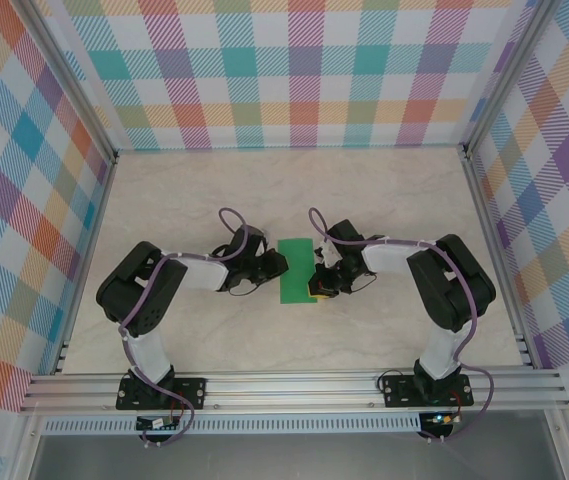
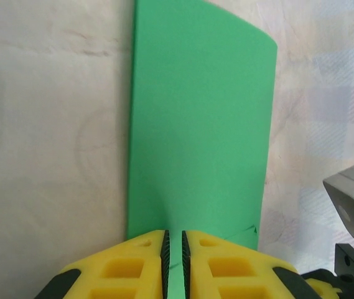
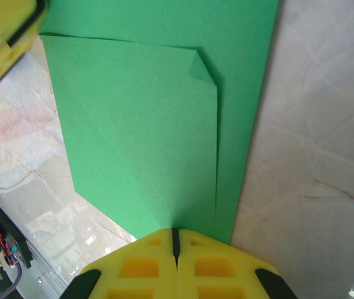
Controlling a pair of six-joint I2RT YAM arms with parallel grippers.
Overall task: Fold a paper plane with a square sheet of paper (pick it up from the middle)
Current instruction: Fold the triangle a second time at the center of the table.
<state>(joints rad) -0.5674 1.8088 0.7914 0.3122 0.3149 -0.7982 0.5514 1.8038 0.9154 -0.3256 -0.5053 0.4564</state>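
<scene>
The work stands at an early fold: the sheet already looks doubled into a narrower strip, and a flap is being laid over it.

On the left, the left end effector (image 2: 175, 242) has its jaws drawn down to a thin slit and holds them over the square sheet of paper (image 2: 201, 124). The green strip runs away from its fingertips over the pale counter (image 2: 52, 156).

In the top view the paper lies in the middle, between the two end effectors and touching both.

On the right, the right end effector (image 3: 175, 237) has its jaws pressed fully together. The tip of a folded upper layer runs right into them, so it appears to hold that flap by its corner. The flap spreads up and to the left over the layer beneath, and a small dog-ear shows at its far corner.

The next move probably calls for the left grip to anchor the strip. The right one would then carry its flap across, line the edges up and press the crease flat. It would have to do this without dragging the thin paper askew.
</scene>
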